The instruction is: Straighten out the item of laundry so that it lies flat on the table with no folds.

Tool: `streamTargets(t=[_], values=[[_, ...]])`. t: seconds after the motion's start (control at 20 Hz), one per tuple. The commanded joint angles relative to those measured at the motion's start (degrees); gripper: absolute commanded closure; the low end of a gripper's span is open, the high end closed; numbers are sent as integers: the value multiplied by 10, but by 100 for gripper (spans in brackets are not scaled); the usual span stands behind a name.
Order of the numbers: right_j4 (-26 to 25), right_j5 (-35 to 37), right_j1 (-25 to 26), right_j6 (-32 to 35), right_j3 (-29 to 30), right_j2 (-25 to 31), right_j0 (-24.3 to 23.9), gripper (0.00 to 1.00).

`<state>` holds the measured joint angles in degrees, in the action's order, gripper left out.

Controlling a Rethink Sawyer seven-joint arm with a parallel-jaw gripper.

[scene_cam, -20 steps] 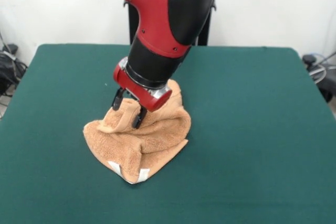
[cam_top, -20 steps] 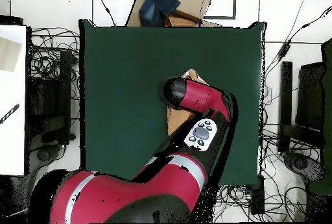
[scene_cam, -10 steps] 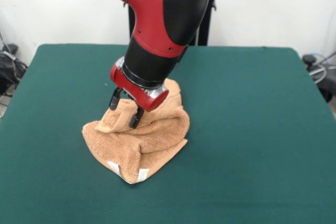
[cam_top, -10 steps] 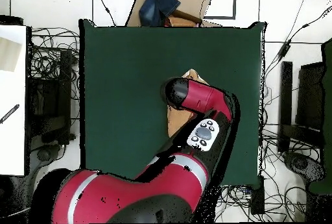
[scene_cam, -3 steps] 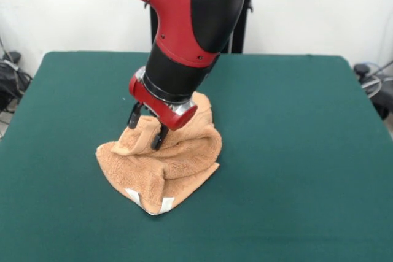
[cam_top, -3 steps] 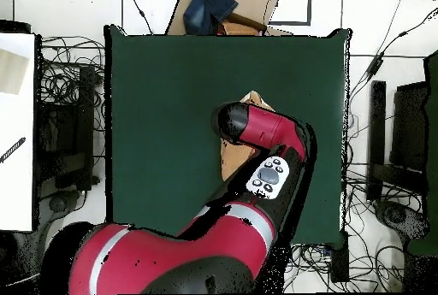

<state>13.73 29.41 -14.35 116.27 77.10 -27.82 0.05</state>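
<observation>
Though it should lie flat, the towel (scene_cam, -3 steps: 163, 164) sits bunched in a heap near the middle of the green worktop (scene_cam, -3 steps: 295, 170), a little toward the left side in the front view; its mass runs on a slant from a raised hump behind the arm, at upper right, down to a nearer corner at lower left, where a pale woven band (scene_cam, -3 steps: 150, 204) shows folded over along the edge; several layers are doubled on each other, so much of the cloth is hidden under itself. From the front the gripper (scene_cam, -3 steps: 146, 130) stands directly over the upper left part of the heap, so the bulk of the towel lies below it and to the front and right of it; the two dark fingers (scene_cam, -3 steps: 161, 137) straddle a standing ridge of terry, one on each side, widely parted around the cloth; by my judgement they are not yet pinched on that ridge, gripping nothing. Seen from overhead the red arm (cam_top, -3 steps: 257, 129) covers most of the towel, only a tan tip and a larger tan part on the other side showing past it; the gripper itself is hidden there. Any unfolding pull would, I judge, need to lead the ridge, once pinched, away from the heap along that slant, toward open worktop.
</observation>
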Motion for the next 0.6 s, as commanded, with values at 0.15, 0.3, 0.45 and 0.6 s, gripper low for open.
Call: streamTargets(t=[0.15,0.3,0.45,0.6], values=[[14,34,2,77,-7,71,-8,0],[13,58,-7,77,-13,64,-4,0],[12,81,-11,78,-24,56,0,0],[10,91,-16,78,-25,54,3,0]])
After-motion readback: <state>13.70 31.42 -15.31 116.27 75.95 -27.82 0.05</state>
